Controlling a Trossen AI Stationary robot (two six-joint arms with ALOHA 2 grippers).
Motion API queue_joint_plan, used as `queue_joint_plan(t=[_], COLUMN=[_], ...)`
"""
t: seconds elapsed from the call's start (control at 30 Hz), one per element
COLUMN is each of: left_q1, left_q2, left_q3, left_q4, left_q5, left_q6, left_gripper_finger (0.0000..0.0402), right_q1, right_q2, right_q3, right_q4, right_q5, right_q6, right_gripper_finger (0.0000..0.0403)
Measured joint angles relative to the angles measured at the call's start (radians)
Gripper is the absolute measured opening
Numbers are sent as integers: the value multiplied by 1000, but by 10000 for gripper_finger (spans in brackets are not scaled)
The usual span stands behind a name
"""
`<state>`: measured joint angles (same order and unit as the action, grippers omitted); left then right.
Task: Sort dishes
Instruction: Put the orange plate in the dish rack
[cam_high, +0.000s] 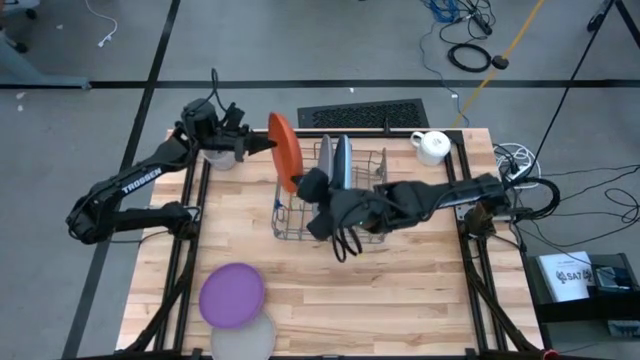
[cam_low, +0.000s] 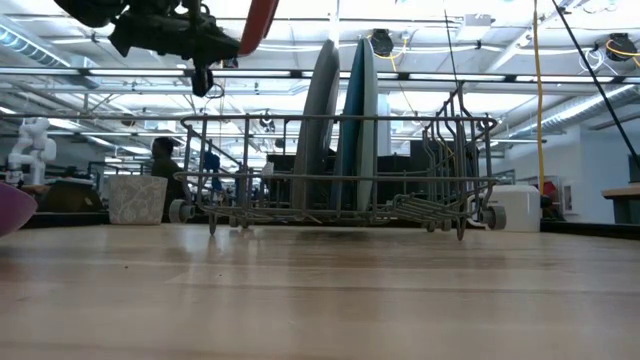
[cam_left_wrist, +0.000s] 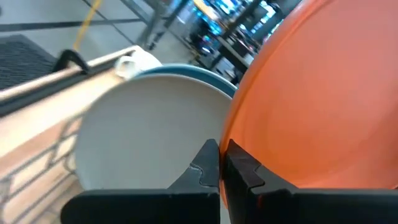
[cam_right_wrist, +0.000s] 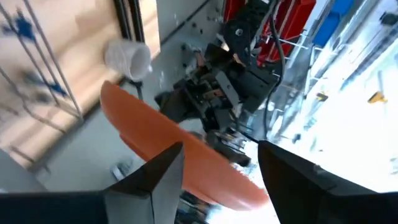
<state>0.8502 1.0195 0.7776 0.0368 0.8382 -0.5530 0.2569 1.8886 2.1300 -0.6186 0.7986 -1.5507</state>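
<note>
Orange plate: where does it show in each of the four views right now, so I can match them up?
High view: orange plate on edge, held by the left tool, by the wire rack.
Low view: only its lower edge at the top, above the rack.
Left wrist view: fills the right side.
Right wrist view: lower centre.
Shared landmark: the wire rack.

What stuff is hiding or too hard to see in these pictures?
- Whitish plate, high view: the purple plate covers part of it, and the picture's bottom edge cuts it off.
- Orange plate, low view: the top edge cuts it off, and only its lower tip shows.
- Right gripper, high view: dark against the rack, so whether it touches the orange plate is unclear.
- Grey mug, high view: mostly under the left gripper.
</note>
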Motion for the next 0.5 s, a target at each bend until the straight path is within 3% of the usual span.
queue_joint_plan(t=[0.1, 0.5], left_q1=[9, 7], left_q2=[0, 0], left_q3=[0, 0], left_q4=[-1, -47], left_q5=[-5, 14], left_q6=[-19, -44], left_gripper_finger=[0, 0], right_q1=[10, -17], right_q2=[13, 99], right_q3=[1, 1], right_q4=[10, -37], right_q5=[51, 23], right_q6=[-85, -174], right_gripper_finger=[199, 191])
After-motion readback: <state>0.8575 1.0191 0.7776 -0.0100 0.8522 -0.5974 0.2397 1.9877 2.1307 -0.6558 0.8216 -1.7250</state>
